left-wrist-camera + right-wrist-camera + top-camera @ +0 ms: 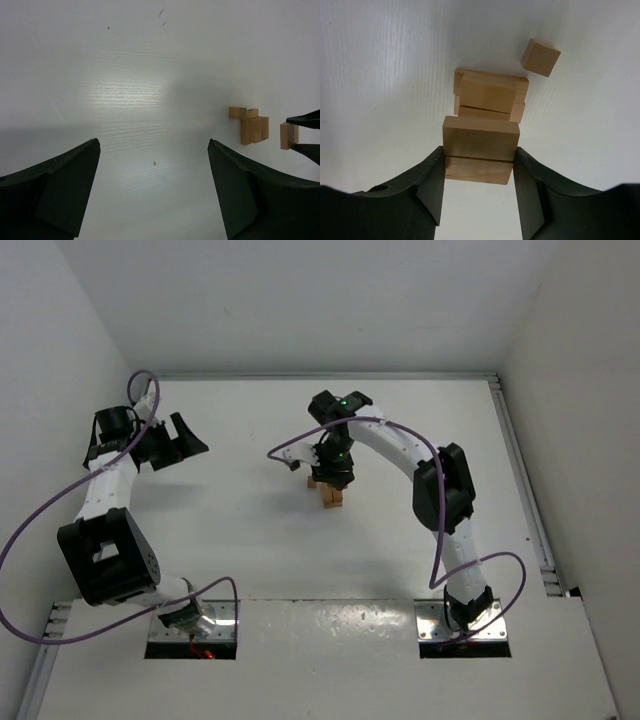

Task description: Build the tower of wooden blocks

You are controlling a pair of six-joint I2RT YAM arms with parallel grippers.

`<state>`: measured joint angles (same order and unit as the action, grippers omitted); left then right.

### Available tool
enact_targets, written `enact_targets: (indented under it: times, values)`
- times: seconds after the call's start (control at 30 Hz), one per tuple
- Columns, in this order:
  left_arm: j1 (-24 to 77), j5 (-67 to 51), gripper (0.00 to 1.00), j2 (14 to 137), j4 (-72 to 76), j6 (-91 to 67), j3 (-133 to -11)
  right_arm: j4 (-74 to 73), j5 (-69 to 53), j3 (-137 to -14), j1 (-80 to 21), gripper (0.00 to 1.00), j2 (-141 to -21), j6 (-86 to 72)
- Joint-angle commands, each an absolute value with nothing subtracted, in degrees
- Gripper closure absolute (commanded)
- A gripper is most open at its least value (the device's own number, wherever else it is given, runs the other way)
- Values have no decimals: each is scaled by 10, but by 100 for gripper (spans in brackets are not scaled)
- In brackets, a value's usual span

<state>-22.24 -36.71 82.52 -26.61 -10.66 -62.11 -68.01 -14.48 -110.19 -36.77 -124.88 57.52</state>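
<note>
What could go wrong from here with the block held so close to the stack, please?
The block clamped in the right gripper is close to the stack; a sideways nudge might topple it. The stack's layers look slightly offset, so an off-centre placement could slide off. The loose cube beyond could get knocked.

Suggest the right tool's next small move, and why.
Probably shift the right tool toward the tower until the held block is over it. The held block is clamped between the fingers but sits beside the tower, not above it.
</note>
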Motion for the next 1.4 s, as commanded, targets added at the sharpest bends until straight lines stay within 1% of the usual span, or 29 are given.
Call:
enact_targets:
  times: [0.0, 0.77, 1.37]
  values:
    - [-227, -381, 5, 826, -250, -112, -637, -672, -149, -1118, -372, 100, -1259, 560]
    - [-227, -386, 5, 837, -239, -117, -632, -651, -131, -1127, -379, 100, -1300, 544]
    - [-227, -386, 6, 847, -239, -122, -632, -647, -120, -1132, -382, 100, -1309, 536]
